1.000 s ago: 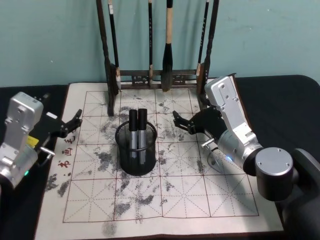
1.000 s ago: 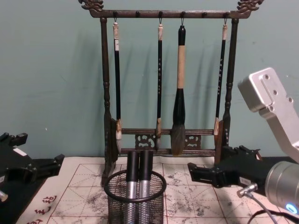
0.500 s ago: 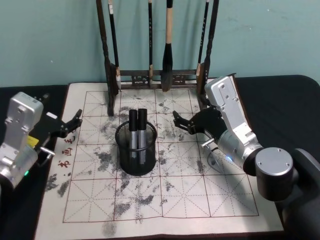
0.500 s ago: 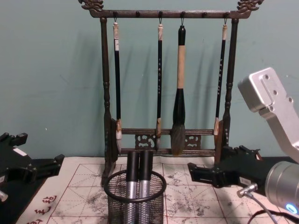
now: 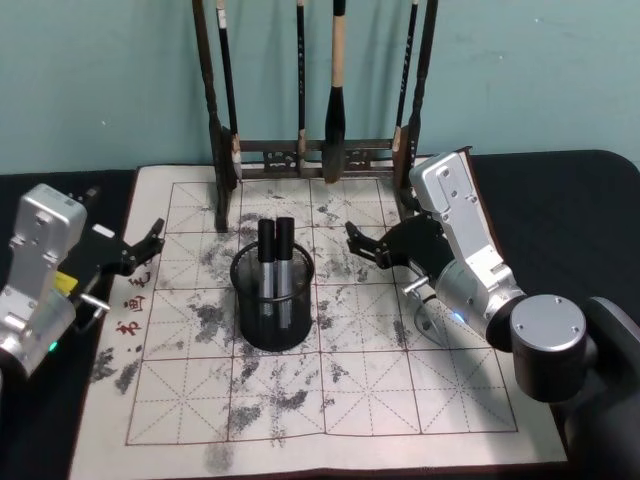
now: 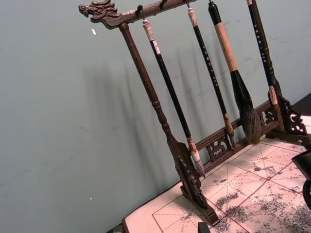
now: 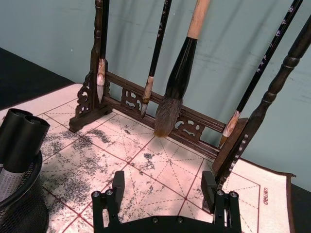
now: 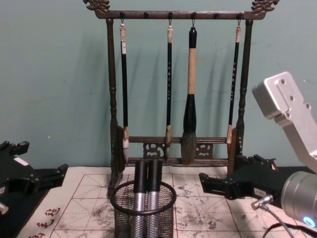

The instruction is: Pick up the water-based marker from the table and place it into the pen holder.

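Observation:
The pen holder [image 5: 276, 326], a round black mesh cup, stands on the mat left of centre. Two water-based markers [image 5: 273, 250] with black caps and silver barrels stand upright in it, side by side. My right gripper [image 5: 358, 243] hangs open and holds nothing, a short way right of the holder and just above the mat. In the right wrist view its fingers [image 7: 118, 182] are spread over bare mat, with the holder [image 7: 25, 204] and markers [image 7: 22, 133] off to one side. My left gripper [image 5: 150, 240] rests open at the mat's left edge. The chest view shows the holder [image 8: 124, 219] low at centre.
A tall dark wooden rack [image 5: 318, 152] of hanging calligraphy brushes stands at the back of the mat. The ink-stained gridded practice mat [image 5: 340, 395] covers the black table [image 5: 565, 195]. A teal wall lies behind.

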